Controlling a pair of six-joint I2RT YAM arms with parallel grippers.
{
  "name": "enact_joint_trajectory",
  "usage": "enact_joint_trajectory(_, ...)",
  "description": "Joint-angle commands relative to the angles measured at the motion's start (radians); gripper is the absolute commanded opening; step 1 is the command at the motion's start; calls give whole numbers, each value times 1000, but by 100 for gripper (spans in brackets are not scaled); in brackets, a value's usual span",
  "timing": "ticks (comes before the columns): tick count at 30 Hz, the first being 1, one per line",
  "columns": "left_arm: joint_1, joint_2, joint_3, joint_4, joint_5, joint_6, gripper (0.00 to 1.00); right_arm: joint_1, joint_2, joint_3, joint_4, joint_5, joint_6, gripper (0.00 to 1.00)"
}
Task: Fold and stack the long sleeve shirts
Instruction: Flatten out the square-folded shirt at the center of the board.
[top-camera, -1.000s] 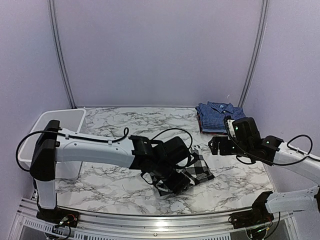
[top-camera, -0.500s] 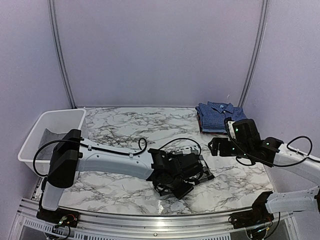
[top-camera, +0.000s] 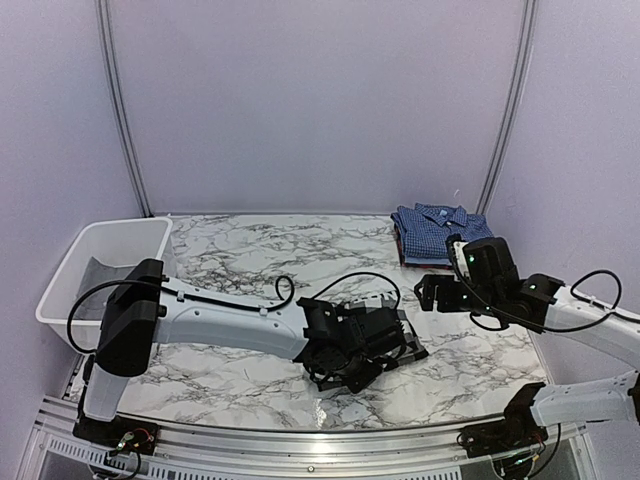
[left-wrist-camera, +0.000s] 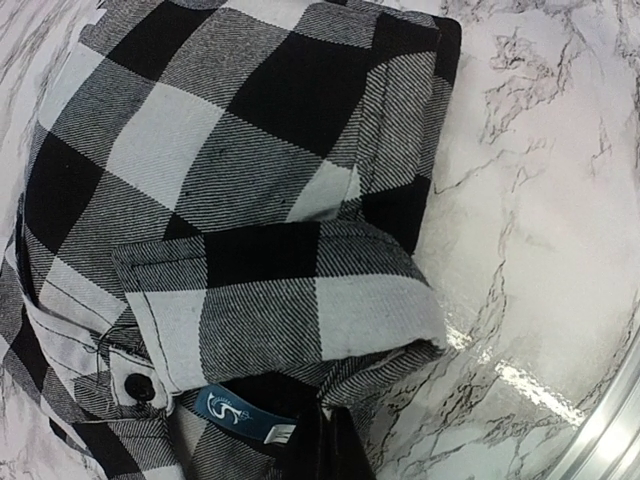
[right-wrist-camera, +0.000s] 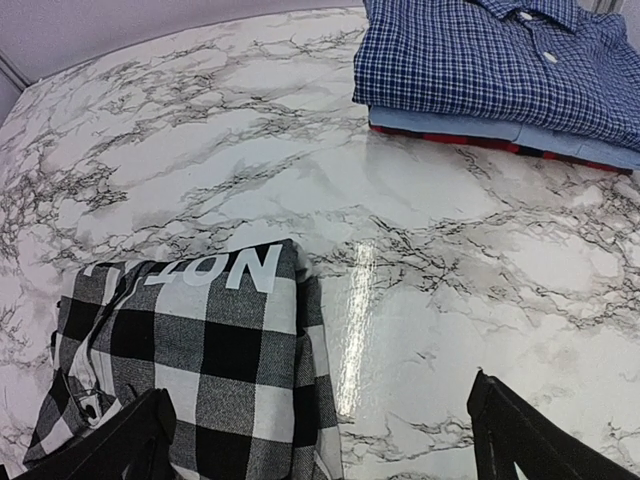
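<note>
The left gripper (top-camera: 355, 365) was seen over the buffalo-check shirt (right-wrist-camera: 200, 350), jaws pressed together. The right gripper (right-wrist-camera: 320, 390) was held with jaws spread wide, the blue shirt (right-wrist-camera: 470, 60) spotted at one o'clock.

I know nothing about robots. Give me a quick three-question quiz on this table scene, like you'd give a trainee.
1. True or false: the right gripper is open.
2. Which shirt tops the folded pile at the back right? A plain white, B blue checked, C green striped.
3. Fill in: the left gripper sits low over the ____ shirt.
Key: 1 true; 2 B; 3 black-and-white checked.
</note>
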Motion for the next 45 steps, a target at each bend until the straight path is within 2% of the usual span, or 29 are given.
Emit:
enact_joint_trajectory(1,16,-48,26,-30,-69,-44,0,-6,7,29,25,1,-20,98)
enact_joint_trajectory(12,76,-231,-12,13,-76,-77,0,-6,27,38,33,0,-30,98)
enact_joint_trajectory(16,155,-275,-46,34,-71,-94,0,-6,29,44,36,-3,-33,98)
enact_joint_trajectory(22,341,-286,-66,102,-21,-90,0,-5,39,46,45,-25,-43,98)
enact_joint_trajectory(28,513,-186,40,152,-7,-40,0,-5,54,42,60,-59,-46,98)
enact_joint_trajectory(32,586,-87,138,167,21,-16,0,-5,55,31,65,-75,-46,98)
enact_joint_trajectory(38,661,58,254,183,75,-21,0,-6,57,15,68,-97,-58,98)
enact_joint_trajectory(45,683,154,391,180,105,-5,0,-4,87,-25,101,-166,-66,98)
